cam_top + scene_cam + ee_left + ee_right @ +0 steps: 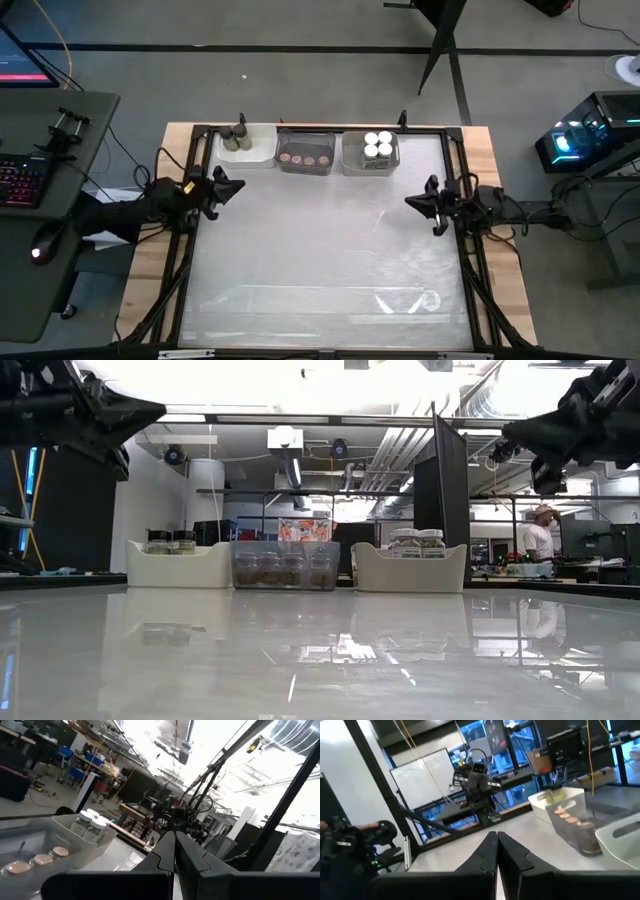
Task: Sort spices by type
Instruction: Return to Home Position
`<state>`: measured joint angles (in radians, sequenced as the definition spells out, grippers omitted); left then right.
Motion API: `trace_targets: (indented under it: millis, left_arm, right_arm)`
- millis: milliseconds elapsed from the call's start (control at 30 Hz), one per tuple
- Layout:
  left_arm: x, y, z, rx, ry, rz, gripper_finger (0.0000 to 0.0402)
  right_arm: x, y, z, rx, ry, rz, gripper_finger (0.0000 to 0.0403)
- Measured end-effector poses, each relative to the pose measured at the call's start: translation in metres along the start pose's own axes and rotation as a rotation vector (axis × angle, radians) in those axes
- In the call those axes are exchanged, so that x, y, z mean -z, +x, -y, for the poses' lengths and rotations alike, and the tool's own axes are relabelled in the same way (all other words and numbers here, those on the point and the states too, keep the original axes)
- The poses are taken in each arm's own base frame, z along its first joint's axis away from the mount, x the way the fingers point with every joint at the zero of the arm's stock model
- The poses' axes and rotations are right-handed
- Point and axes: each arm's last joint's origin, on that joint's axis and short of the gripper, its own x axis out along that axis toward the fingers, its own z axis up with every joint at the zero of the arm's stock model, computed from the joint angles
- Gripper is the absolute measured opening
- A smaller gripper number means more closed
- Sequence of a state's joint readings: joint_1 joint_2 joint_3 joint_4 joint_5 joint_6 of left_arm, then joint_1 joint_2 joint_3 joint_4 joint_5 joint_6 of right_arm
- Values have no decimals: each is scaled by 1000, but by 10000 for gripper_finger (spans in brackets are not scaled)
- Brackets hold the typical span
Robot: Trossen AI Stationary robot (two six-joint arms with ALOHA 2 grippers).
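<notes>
The spices stand in three bins along the table's far edge. Dark-capped jars (238, 135) are in the white bin (258, 156) at the left. Brown-capped jars (304, 159) fill the clear bin (305, 140) in the middle. White-capped jars (377, 145) sit in the pale bin (352, 160) at the right. My left gripper (240, 184) hovers shut by the table's left edge, pointing right, with nothing in it. My right gripper (408, 201) hovers shut by the right edge, pointing left, also with nothing in it. Both hang high above the tabletop (320, 650).
A black frame (190, 240) runs around the glossy white tabletop, with wooden margins outside it. A side desk with keyboard and mouse (40, 250) stands to the left. In the room beyond, a person (540, 535) stands far off at the right.
</notes>
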<state>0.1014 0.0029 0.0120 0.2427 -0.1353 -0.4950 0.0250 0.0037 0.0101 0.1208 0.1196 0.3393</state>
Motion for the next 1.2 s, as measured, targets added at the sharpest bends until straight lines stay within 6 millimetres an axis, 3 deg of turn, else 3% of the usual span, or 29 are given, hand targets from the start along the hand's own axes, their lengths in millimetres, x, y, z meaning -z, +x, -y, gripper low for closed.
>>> trace_targets:
  millis: [400,667,933,1200]
  left_arm:
    - [7,0,-2,-22,7,-71,0]
    - [12,-2,6,60,-4,-124,0]
    - [18,-3,5,119,523,-178,0]
    - [24,-4,0,99,510,-256,0]
  right_arm:
    - [10,1,3,37,-13,-103,1]
    - [10,1,3,36,-13,-102,1]
    - [10,1,3,36,-13,-101,1]
    - [10,1,3,36,-13,-101,1]
